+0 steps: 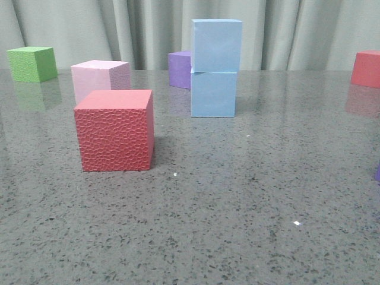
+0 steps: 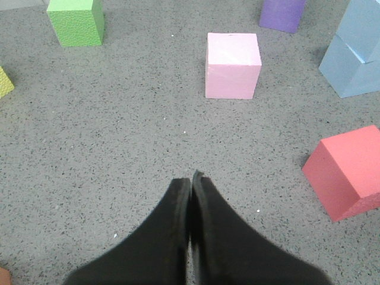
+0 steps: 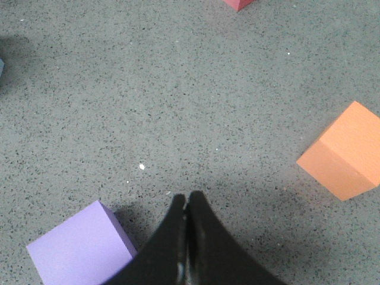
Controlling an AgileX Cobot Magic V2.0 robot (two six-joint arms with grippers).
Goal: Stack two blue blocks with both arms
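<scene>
Both grippers are pinched fully closed with nothing between the fingers, hovering over the speckled grey stone-look table [image 1: 237,196]. The left gripper [image 2: 191,178] points at a pale pink matte foam cube [image 2: 232,64] out past its tips. Further off to one side sit the two pale sky-blue foam cubes, upper blue block [image 1: 216,45] resting squarely on lower blue block [image 1: 214,94], partly cut off by the left wrist view's edge. A red pebbled foam cube [image 2: 347,171] sits nearer the fingers.

The right gripper [image 3: 186,199] has a light purple foam cube [image 3: 80,249] just beside its fingers, cropped at the edge, plus an orange foam cube [image 3: 344,159] well apart.

Count: two blue, two purple-ish, two red, one pink, one green, one yellow, one orange.
</scene>
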